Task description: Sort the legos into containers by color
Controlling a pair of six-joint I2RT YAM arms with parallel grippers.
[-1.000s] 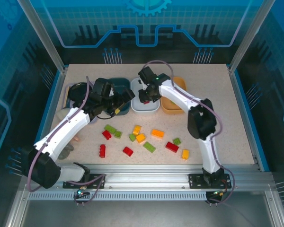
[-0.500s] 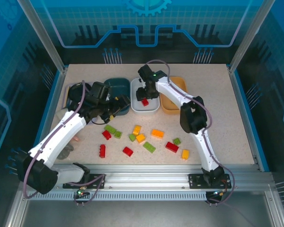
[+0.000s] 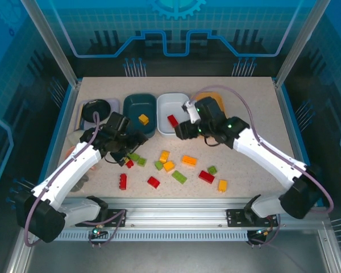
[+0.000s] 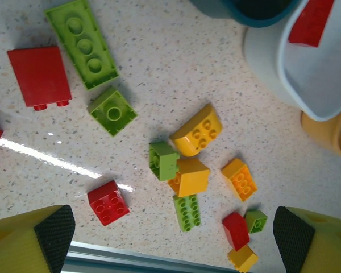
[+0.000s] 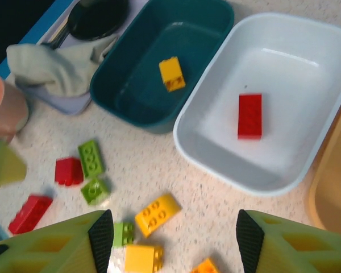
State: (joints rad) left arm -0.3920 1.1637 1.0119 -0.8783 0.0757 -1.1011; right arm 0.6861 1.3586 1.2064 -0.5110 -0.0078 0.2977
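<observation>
Teal tray [image 3: 133, 105] on the left holds one yellow brick [image 3: 143, 119], the white tray [image 3: 181, 102] beside it one red brick [image 3: 173, 120], and the orange tray [image 5: 334, 182] sits furthest right. My left fingers [image 4: 54, 230] hang wide and empty over the loose legos [image 3: 188, 160] on the table [image 3: 261, 114]; my right fingers [image 5: 101, 230] gape empty too, near the white tray. A green brick [image 4: 163, 161] touches a yellow block [image 4: 190, 176], so a careless close could lift both and mix colours
</observation>
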